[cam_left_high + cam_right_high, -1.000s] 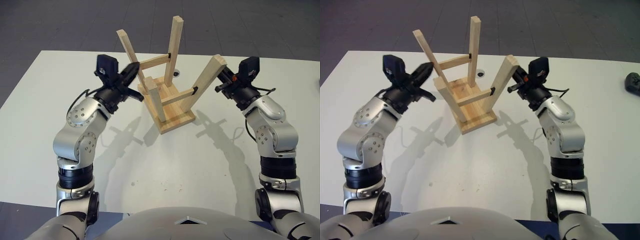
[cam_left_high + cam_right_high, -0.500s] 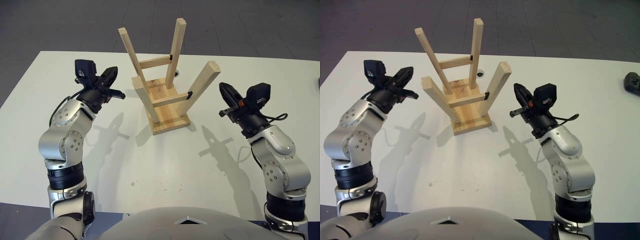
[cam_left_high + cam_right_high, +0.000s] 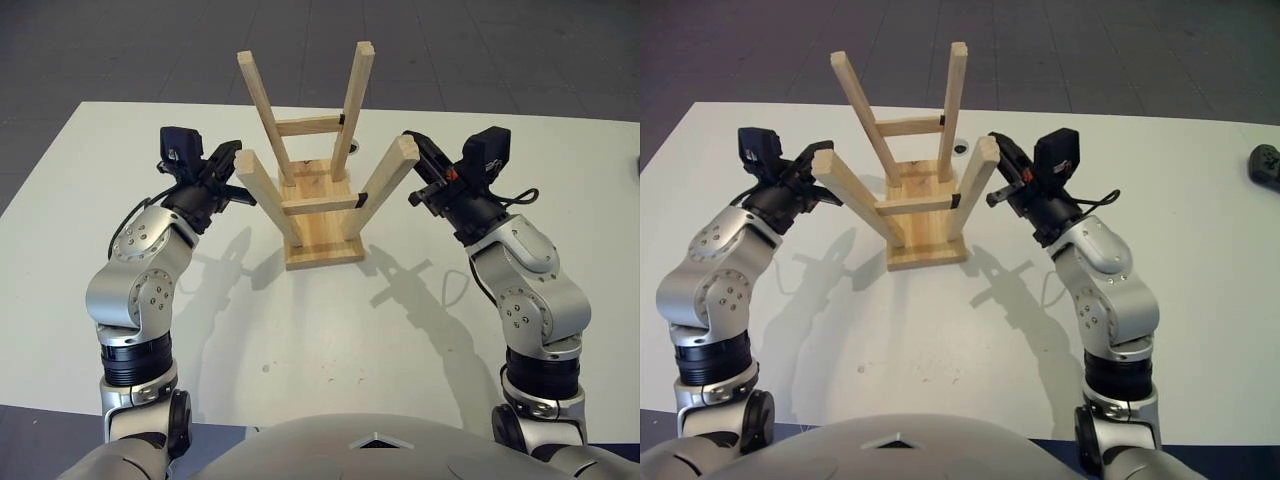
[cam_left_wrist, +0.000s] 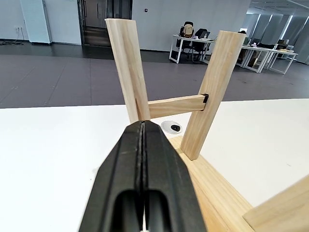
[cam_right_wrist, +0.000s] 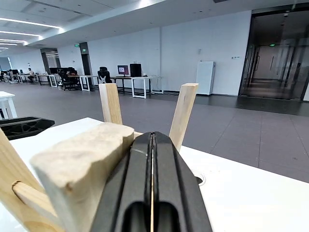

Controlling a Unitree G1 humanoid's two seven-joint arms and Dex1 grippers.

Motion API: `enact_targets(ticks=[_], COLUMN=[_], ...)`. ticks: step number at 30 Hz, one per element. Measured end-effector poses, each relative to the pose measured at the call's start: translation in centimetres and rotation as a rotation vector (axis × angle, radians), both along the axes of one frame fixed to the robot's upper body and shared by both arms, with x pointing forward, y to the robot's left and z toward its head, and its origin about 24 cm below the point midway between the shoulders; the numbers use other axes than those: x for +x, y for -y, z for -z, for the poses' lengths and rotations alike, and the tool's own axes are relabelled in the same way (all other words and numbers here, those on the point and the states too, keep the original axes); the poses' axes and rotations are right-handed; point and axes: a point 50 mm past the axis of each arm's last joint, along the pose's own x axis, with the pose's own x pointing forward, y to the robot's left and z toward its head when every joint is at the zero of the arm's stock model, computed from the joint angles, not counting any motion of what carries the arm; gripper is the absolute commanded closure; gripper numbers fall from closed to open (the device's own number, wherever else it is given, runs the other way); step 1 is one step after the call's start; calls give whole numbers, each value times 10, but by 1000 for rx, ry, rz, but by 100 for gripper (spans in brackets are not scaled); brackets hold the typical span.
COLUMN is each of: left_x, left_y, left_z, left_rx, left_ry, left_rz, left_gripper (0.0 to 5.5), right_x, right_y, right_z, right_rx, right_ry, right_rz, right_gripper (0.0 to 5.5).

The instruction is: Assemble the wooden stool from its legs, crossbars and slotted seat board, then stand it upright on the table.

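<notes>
The wooden stool (image 3: 322, 250) rests upside down on the white table (image 3: 330, 330), seat board flat and legs pointing up. Crossbars (image 3: 320, 205) join the legs in pairs. My left gripper (image 3: 232, 165) is shut, and its tip is beside the top of the near left leg (image 3: 262, 195). In the left wrist view its fingers (image 4: 159, 169) are pressed together, with the two far legs behind them. My right gripper (image 3: 415, 148) is shut against the top of the near right leg (image 3: 385, 185). That leg's end (image 5: 82, 159) lies alongside its fingers (image 5: 169, 183).
A round cable hole (image 3: 355, 148) sits in the table just behind the stool. A small dark object (image 3: 1265, 165) lies at the table's right edge. Open table surface stretches in front of the stool, and dark floor lies beyond the far edge.
Both arms pulled back from the stool half a second ago and have returned to the tops of the near legs. The stool has turned and shifted slightly to the left.
</notes>
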Motion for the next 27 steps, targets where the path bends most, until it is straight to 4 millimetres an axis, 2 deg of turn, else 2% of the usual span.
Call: enact_targets(ticks=[5, 8, 11, 15, 19, 23, 27], left_x=[-15, -21, -33, -50, -61, -64, -65], left_y=[5, -12, -23, -8, 4, 12, 12], left_z=[5, 7, -4, -18, -21, -25, -24], left_rx=[-25, 9, 50, 32, -7, -16, -13], left_ry=[-39, -84, -75, -73, -118, -124, -134], left_rz=[28, -48, -131, -99, -41, -4, -12], left_gripper=[550, 550, 550, 550, 550, 550, 550], right_x=[-10, -27, -46, -56, -56, -46, -32], right_y=[15, 24, 23, 24, 20, 18, 1], right_z=[6, 10, 9, 7, 4, 9, 15], right_rx=[-45, -51, -35, -31, -32, -40, -36], right_ry=[-16, -29, -22, -32, -36, -83, -146], right_rz=[150, 307, 396, 550, 635, 674, 610], right_gripper=[546, 546, 546, 546, 546, 546, 546])
